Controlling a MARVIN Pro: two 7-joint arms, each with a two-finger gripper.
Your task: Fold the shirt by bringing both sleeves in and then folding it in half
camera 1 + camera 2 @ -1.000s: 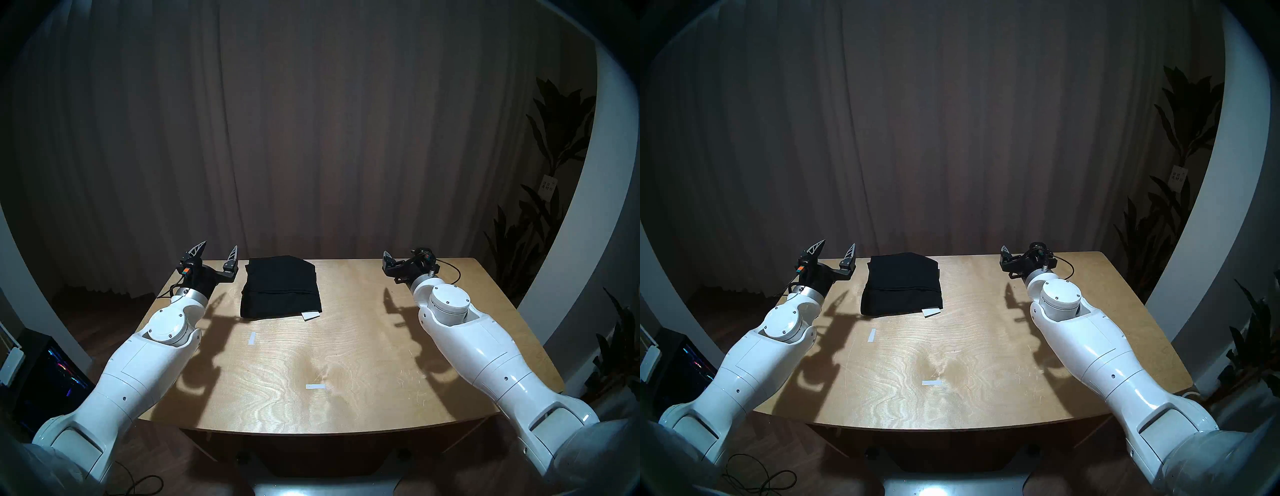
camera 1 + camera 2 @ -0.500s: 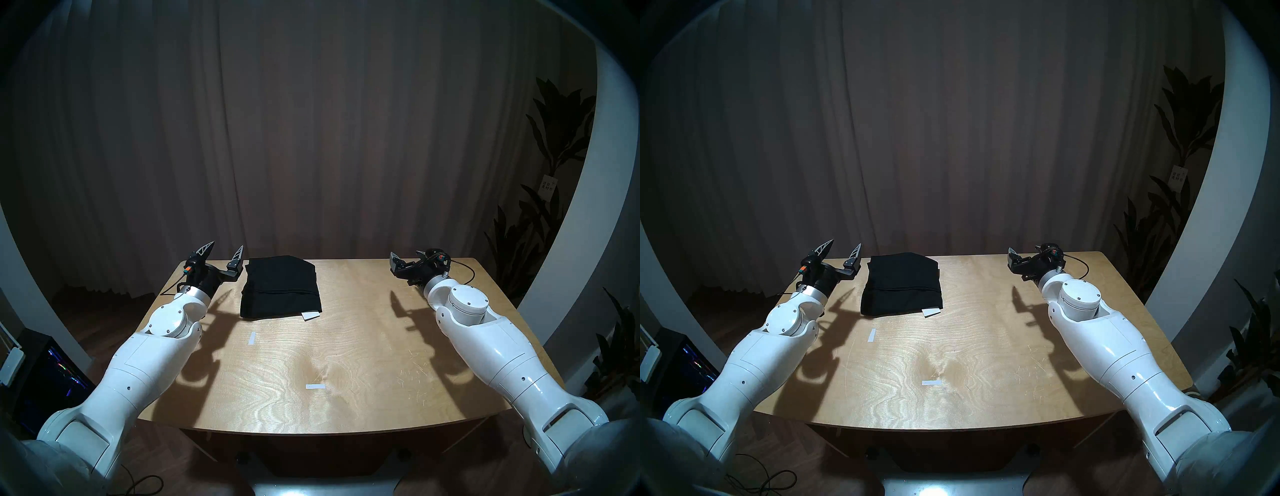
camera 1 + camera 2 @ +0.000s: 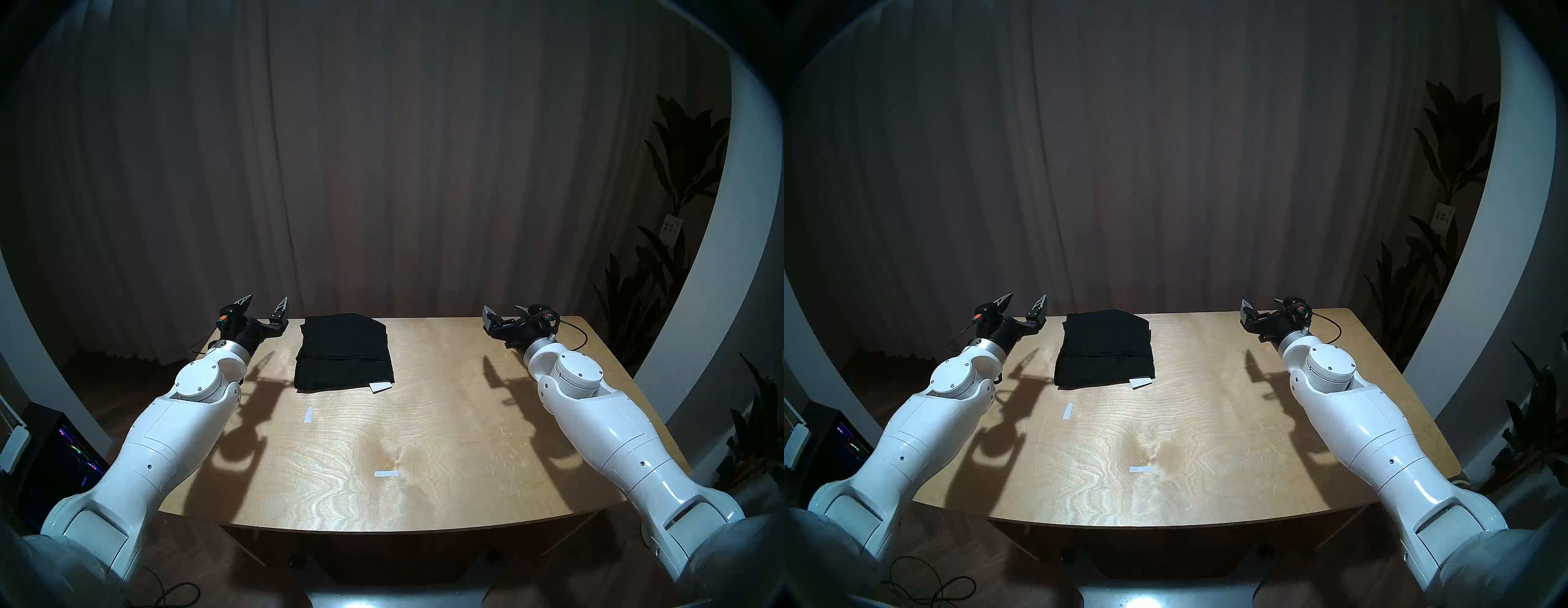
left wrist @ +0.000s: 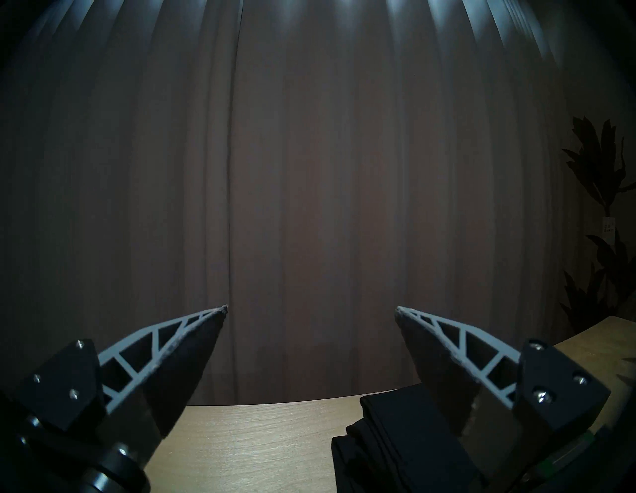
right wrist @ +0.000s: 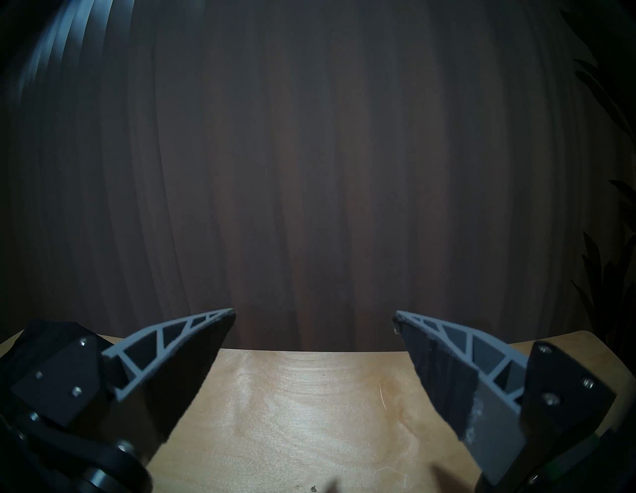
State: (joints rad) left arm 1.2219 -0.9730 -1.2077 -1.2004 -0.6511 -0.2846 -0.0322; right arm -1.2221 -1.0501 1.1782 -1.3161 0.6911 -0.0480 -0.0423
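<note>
The black shirt (image 3: pixel 343 352) lies folded into a compact rectangle at the far left-centre of the wooden table (image 3: pixel 424 424), also in the other head view (image 3: pixel 1104 348). Its white tag (image 3: pixel 380 386) pokes out at the near right corner. The sleeves are hidden inside the folds. My left gripper (image 3: pixel 267 298) is open and empty, raised just left of the shirt, pointing at the curtain. The left wrist view shows its open fingers (image 4: pixel 311 307) and the shirt's edge (image 4: pixel 395 447) at lower right. My right gripper (image 3: pixel 503 309) is open and empty over the far right of the table (image 5: pixel 315 312).
Two white tape strips (image 3: pixel 308 415) (image 3: pixel 387 474) lie on the table. A dark curtain (image 3: pixel 382 170) hangs behind the far edge. Plants (image 3: pixel 679 191) stand at the right. A lit computer case (image 3: pixel 63 458) sits on the floor at the left.
My right arm has moved to the right, away from the shirt. My left gripper has drawn slightly left and back. Both grippers stay open; the shirt has not moved.
</note>
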